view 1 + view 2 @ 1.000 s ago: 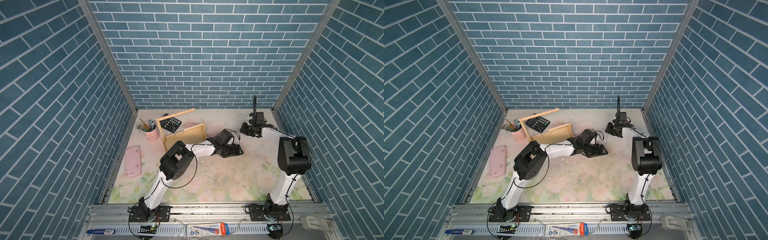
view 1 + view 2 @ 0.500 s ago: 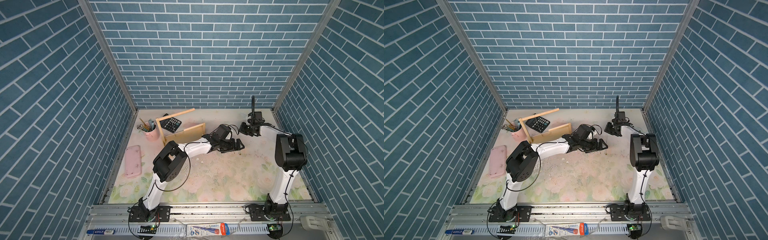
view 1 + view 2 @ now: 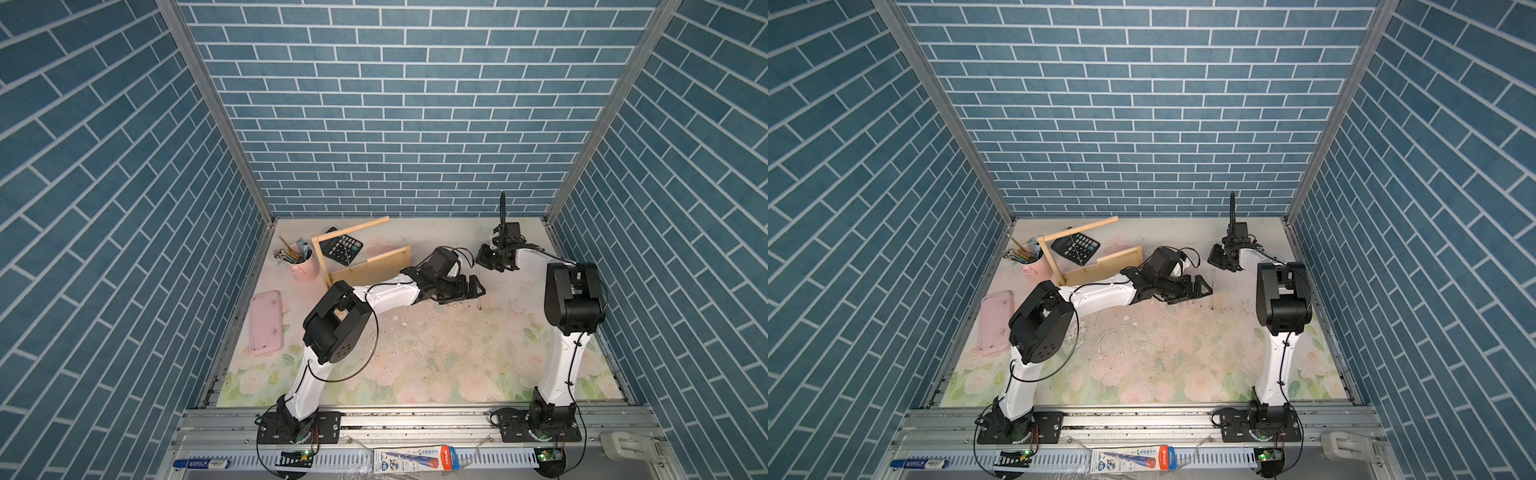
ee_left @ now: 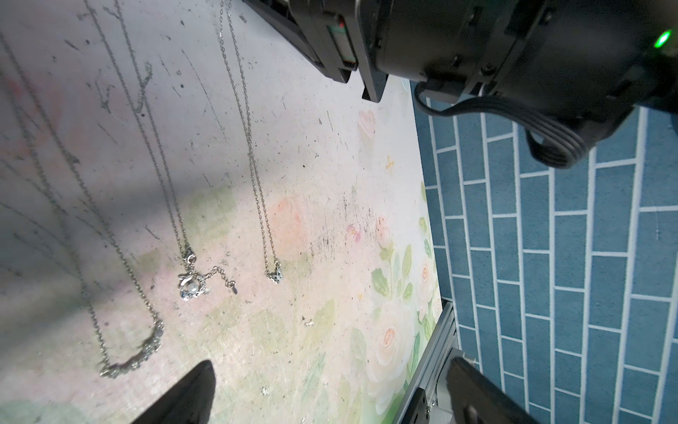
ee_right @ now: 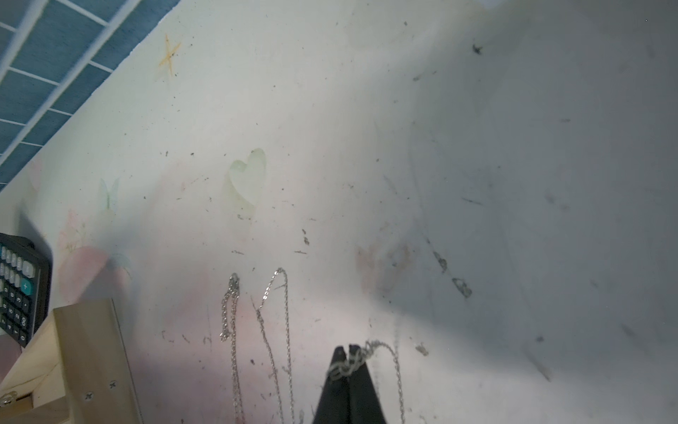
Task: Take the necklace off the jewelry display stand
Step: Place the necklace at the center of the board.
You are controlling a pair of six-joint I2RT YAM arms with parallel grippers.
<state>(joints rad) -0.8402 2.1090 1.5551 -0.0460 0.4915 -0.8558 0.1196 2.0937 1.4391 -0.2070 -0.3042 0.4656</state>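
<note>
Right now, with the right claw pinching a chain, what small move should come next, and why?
Probably lower the right claw and open it. It is shut on a necklace whose pendant dangles near the mat, beside two other necklaces already lying flat, so letting go should lay it down with them.

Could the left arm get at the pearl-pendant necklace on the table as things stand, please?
Probably yes: the left gripper is open near the pearl-pendant necklace, with only bare table between them.
</note>
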